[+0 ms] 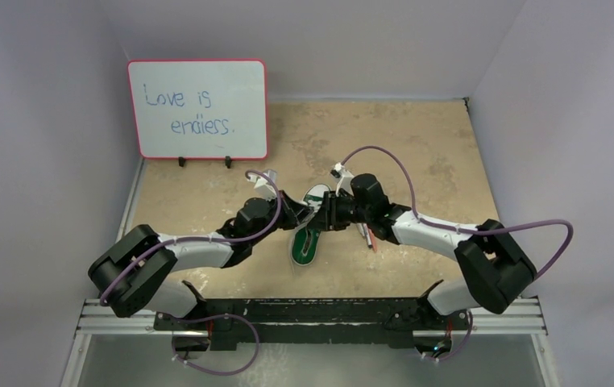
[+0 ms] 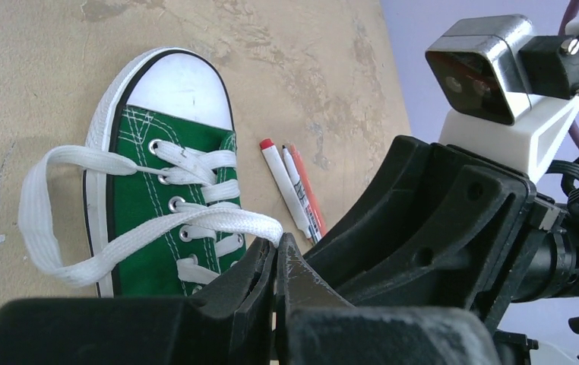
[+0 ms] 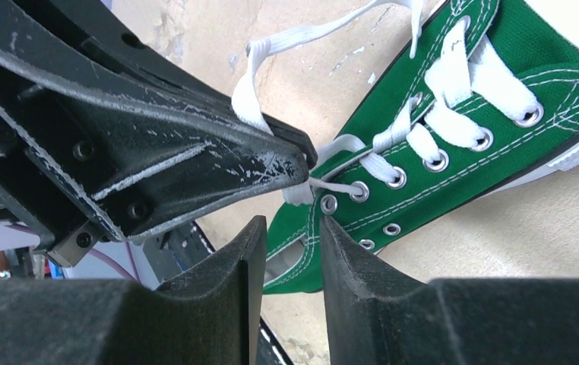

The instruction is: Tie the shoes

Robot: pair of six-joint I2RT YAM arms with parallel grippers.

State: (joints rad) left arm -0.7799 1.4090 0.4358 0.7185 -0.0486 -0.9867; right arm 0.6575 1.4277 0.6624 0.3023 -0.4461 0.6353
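Left wrist view: left gripper (image 2: 276, 245) has its jaws together, clamped on a loop of white lace (image 2: 39, 205) that bows out to one side of the sneaker (image 2: 142, 190). Right gripper (image 3: 289, 232) hovers over the sneaker's heel-end eyelets, jaws slightly apart, nothing between them. Sneaker lies flat between both grippers, pens (image 2: 295, 190) just beside it. Looks like loop stage. Right likely needs to catch the free lace without snagging the held loop.
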